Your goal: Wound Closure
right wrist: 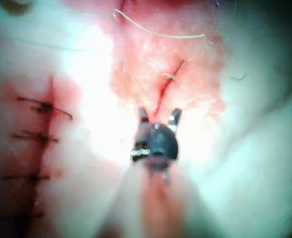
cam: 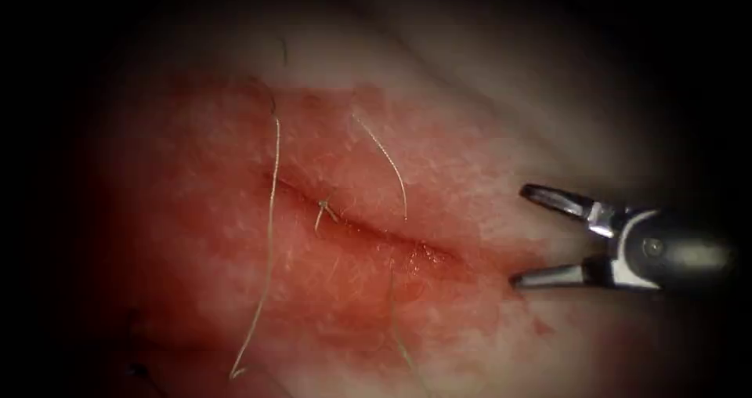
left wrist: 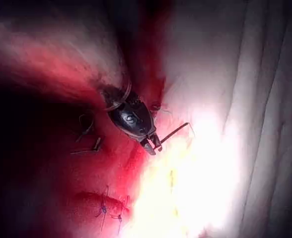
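The right tool (cam: 517,237) hovers right of the cut (cam: 352,222), jaws spread, empty. The thread (cam: 270,233) – limp, slippery, best gripped mid-strand – drapes the tissue (cam: 196,233). The left tool (left wrist: 153,144) seems to pinch thread – uncertain.

A pale sheet (left wrist: 270,99) with long folds, possibly a cloth drape, lies brightly lit.
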Action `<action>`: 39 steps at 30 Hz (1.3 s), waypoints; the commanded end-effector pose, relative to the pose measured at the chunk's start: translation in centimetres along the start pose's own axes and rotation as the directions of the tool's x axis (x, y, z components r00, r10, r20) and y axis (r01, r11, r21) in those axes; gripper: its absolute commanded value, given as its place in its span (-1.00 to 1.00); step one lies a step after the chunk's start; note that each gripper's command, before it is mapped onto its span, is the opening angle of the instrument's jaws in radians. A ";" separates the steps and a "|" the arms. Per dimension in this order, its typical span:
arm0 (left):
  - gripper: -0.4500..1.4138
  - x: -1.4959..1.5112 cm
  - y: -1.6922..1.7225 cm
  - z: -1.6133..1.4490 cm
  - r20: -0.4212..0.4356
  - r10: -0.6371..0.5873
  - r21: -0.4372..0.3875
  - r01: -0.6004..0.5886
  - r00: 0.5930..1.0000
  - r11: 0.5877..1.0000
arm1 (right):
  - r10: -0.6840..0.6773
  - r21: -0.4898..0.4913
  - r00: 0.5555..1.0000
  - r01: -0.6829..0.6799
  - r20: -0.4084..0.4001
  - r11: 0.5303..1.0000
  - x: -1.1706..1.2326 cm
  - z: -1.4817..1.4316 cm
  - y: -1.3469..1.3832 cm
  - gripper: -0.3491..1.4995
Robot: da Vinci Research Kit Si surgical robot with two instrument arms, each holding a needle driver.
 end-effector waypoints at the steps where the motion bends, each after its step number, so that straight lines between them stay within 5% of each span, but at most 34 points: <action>1: -0.89 -0.06 0.01 0.07 -0.001 -0.007 -0.001 0.007 1.000 1.000 | 0.065 0.011 0.998 -0.065 -0.010 0.998 -0.11 0.15 -0.01 0.53; 12: -0.89 -0.13 0.00 0.14 0.005 -0.029 0.001 0.029 1.000 1.000 | 0.379 0.055 0.925 -0.379 0.018 0.924 -0.43 0.68 0.20 0.49; 22: -0.89 -0.13 0.00 0.13 0.005 -0.035 0.000 0.035 0.999 0.999 | 0.412 0.108 0.907 -0.420 0.082 0.901 -0.36 1.29 0.28 0.40; 28: -0.89 -0.13 0.00 0.13 0.005 -0.034 -0.001 0.034 0.999 0.999 | 0.433 0.114 0.898 -0.440 0.083 0.891 -0.37 1.39 0.26 0.37; 32: -0.89 -0.13 0.00 0.13 0.005 -0.034 -0.001 0.034 0.999 0.999 | 0.441 0.126 0.893 -0.450 0.090 0.884 -0.38 1.39 0.26 -0.32; 34: -0.89 -0.13 0.00 0.13 0.005 -0.034 -0.001 0.034 0.999 0.999 | 0.460 0.142 0.882 -0.470 0.097 0.871 -0.38 1.40 0.26 -1.00; 39: -0.89 -0.13 0.00 0.13 0.005 -0.034 -0.002 0.034 0.999 0.999 | 0.471 0.108 0.877 -0.479 0.091 0.871 -0.37 1.44 0.29 -1.00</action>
